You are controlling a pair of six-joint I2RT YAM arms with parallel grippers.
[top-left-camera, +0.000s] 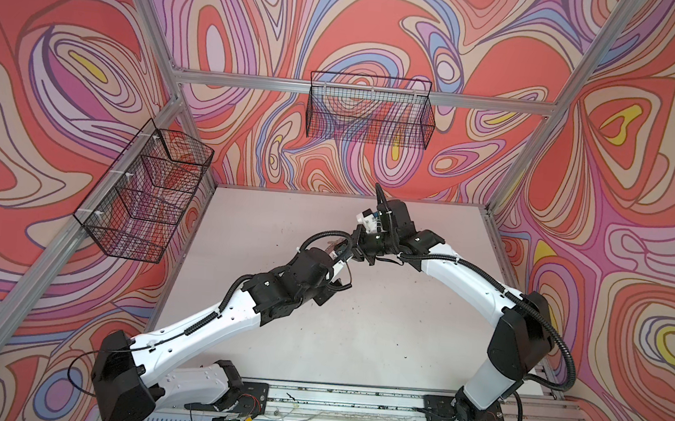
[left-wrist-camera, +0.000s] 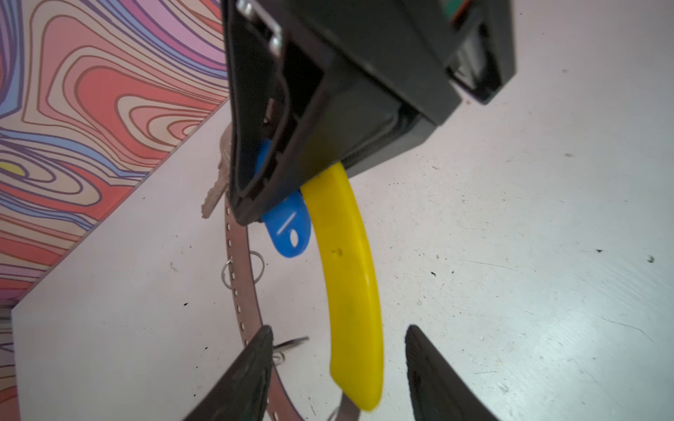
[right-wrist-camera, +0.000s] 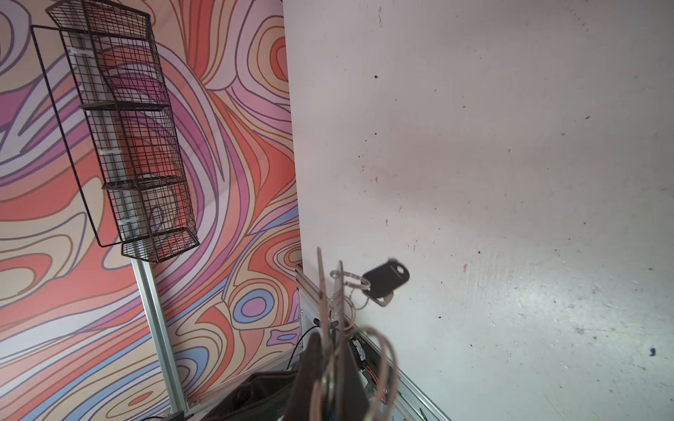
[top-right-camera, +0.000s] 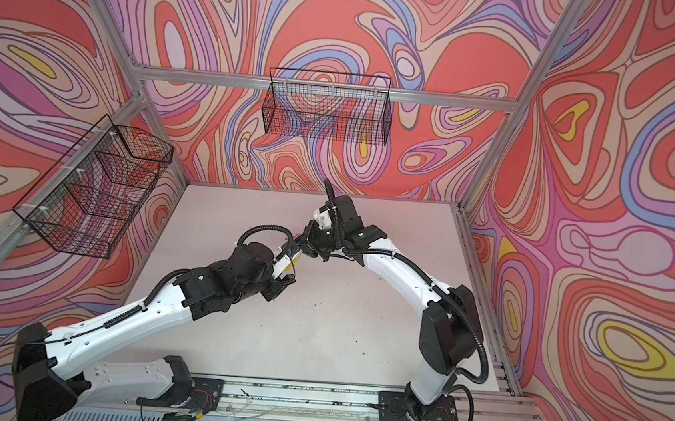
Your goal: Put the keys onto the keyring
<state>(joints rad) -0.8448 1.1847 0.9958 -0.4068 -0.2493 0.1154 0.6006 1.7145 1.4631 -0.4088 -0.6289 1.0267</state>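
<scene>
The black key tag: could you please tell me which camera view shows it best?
The right wrist view: the black key tag hangs clear against the table, by the keyring. The left wrist view lacks it; in both top views it cannot be made out.

You can read no words or numbers anywhere here. The blue tag [left-wrist-camera: 288, 226] shows only a short white line, and that is no letter.
</scene>
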